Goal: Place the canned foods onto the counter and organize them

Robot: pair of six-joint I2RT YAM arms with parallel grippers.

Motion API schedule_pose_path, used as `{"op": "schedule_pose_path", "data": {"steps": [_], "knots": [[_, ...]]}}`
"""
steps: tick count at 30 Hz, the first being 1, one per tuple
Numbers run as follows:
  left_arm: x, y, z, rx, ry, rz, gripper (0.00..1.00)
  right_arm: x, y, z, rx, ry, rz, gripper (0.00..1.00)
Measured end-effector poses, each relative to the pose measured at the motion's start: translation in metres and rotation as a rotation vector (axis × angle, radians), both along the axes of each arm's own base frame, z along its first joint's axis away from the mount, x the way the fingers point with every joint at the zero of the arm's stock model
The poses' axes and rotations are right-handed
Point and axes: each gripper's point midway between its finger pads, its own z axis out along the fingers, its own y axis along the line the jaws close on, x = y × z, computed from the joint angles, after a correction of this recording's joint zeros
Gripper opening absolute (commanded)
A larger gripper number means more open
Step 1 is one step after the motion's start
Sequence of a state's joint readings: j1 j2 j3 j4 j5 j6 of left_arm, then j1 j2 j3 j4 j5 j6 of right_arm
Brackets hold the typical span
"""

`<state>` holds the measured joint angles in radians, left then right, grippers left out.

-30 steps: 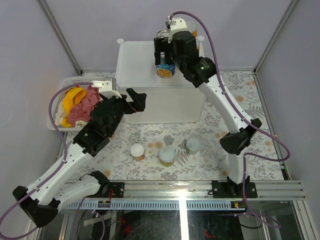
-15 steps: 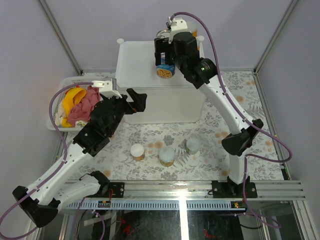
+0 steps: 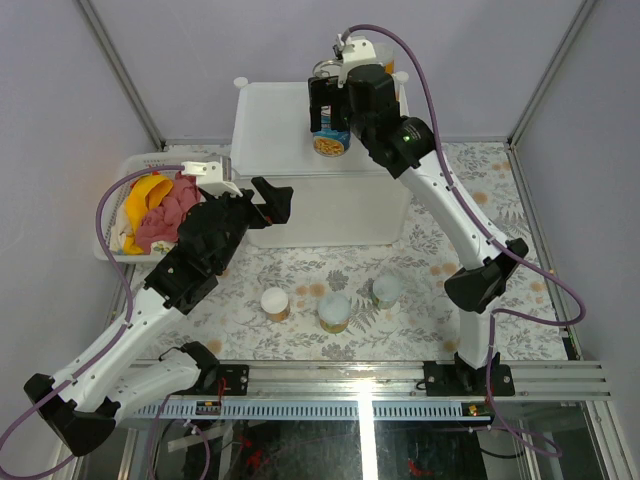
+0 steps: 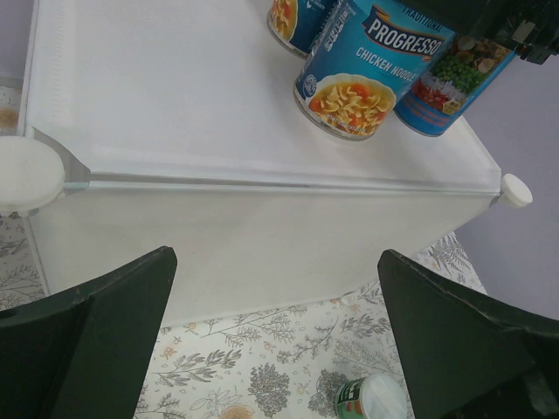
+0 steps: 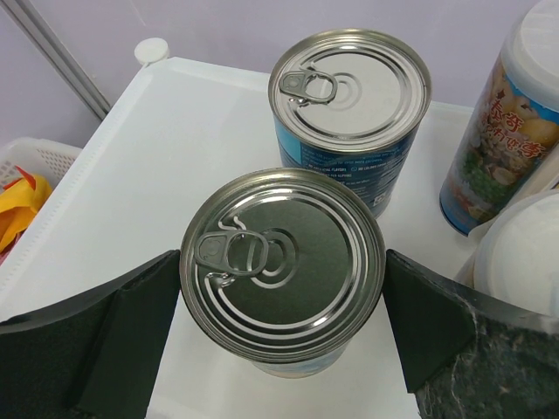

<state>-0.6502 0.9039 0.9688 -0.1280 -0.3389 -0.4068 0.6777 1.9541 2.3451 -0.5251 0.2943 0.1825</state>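
Observation:
On the white counter point(image 3: 270, 120) point(image 5: 131, 175) stands a blue-labelled steel can point(image 3: 331, 143) point(image 5: 281, 262) point(image 4: 367, 70). My right gripper point(image 3: 330, 108) point(image 5: 281, 292) hangs over it, open, one finger on each side of the rim. Behind it stand a second blue can point(image 5: 349, 87) and a tall slim canister point(image 5: 498, 140). At the right edge of the right wrist view a white lid point(image 5: 524, 262) shows. Three small cans point(image 3: 274, 303) point(image 3: 334, 311) point(image 3: 386, 291) stand on the floral mat. In front of the counter's wall point(image 4: 262, 244), my left gripper point(image 3: 272, 203) point(image 4: 278, 340) is open and empty.
A white mesh basket point(image 3: 118, 180) at the left holds a yellow cloth point(image 3: 148, 188) and a pink cloth point(image 3: 170, 215). Round knobs point(image 4: 515, 189) mark the counter's corners. A small green-labelled can point(image 4: 374, 400) stands on the mat below the left gripper.
The right gripper's jaws have spread a little wider around the blue can, which now stands free on the counter. The left arm has hardly moved.

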Motion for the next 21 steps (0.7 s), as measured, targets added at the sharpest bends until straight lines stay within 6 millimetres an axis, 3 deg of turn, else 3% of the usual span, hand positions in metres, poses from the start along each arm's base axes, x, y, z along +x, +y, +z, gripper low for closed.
{"op": "schedule_pose_path", "data": {"steps": [5, 15, 21], "knots": [[0.000, 0.000, 0.000, -0.001, 0.000, 0.000, 1.00, -0.002, -0.002, 0.004, 0.002, -0.006, 0.001, 1.00], [0.000, 0.000, 0.000, 0.000, 0.000, 0.000, 1.00, -0.013, -0.008, 0.030, 0.022, -0.060, 0.009, 1.00], [0.000, 0.000, 0.000, 0.000, -0.001, 0.000, 1.00, -0.020, 0.002, 0.031, 0.004, -0.072, 0.038, 1.00]]}}
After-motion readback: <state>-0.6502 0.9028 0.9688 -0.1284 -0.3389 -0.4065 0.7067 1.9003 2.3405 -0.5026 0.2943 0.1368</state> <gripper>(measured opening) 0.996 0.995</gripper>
